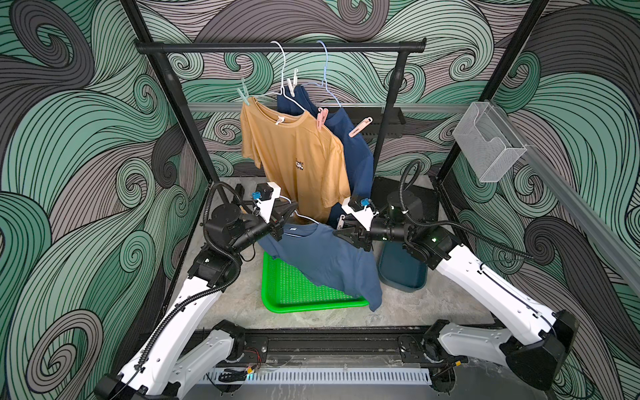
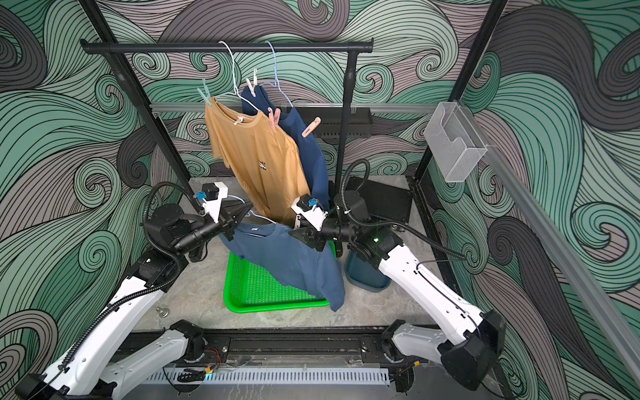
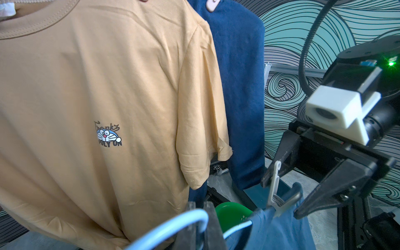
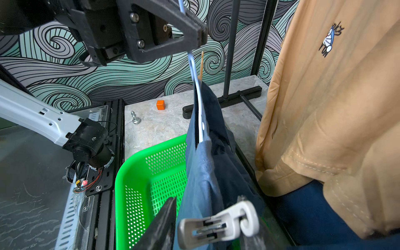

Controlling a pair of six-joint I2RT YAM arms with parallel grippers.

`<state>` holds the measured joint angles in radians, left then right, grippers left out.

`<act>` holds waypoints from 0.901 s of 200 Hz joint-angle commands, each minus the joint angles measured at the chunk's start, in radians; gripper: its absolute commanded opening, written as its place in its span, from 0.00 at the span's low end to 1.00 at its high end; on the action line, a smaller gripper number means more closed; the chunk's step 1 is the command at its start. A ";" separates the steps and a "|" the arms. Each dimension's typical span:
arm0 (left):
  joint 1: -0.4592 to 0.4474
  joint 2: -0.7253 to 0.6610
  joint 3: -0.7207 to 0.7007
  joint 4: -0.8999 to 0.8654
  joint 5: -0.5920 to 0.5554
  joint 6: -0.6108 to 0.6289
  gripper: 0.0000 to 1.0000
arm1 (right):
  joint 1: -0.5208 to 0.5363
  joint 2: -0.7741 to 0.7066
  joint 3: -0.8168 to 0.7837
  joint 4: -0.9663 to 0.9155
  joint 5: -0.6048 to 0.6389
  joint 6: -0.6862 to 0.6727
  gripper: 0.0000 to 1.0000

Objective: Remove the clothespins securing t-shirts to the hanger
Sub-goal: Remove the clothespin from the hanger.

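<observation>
Straddling white clothespin [image 4: 218,227], right tool [image 3: 283,198] jaws apart.

The left arm [image 1: 180,311] and right arm [image 1: 485,280] reach inward from the near edge, wrists facing, the left gripper [image 4: 202,36] with jaws pressed together, the right gripper [image 3: 283,195] with jaws standing apart.

Walls [image 1: 69,138] all round: swirling wave mural in teal, mint and grey with black outlines. Floor surface [image 1: 408,308]: pale grey, marbled stone look. Black pipe garment rack [image 1: 277,46] toward back. Silver-grey mesh holder [image 1: 488,142] hung on aluminium rail [image 1: 588,221] along side wall. Light even, diffuse.
</observation>
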<state>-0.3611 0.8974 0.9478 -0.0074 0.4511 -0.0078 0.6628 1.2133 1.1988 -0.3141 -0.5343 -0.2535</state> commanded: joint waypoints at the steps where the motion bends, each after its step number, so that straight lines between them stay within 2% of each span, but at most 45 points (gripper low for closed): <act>1: -0.006 -0.019 0.035 0.012 -0.009 0.012 0.00 | -0.006 0.002 0.030 0.011 -0.026 0.000 0.44; 79: -0.008 -0.020 0.042 0.007 -0.018 0.026 0.00 | -0.008 0.005 0.026 0.023 -0.032 0.019 0.29; 180: -0.009 -0.022 0.034 -0.022 -0.062 0.070 0.00 | -0.023 -0.056 -0.034 0.083 0.024 0.030 0.22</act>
<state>-0.3634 0.8928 0.9478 -0.0353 0.4213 0.0353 0.6544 1.1923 1.1820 -0.2718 -0.5304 -0.2363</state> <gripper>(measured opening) 0.060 0.227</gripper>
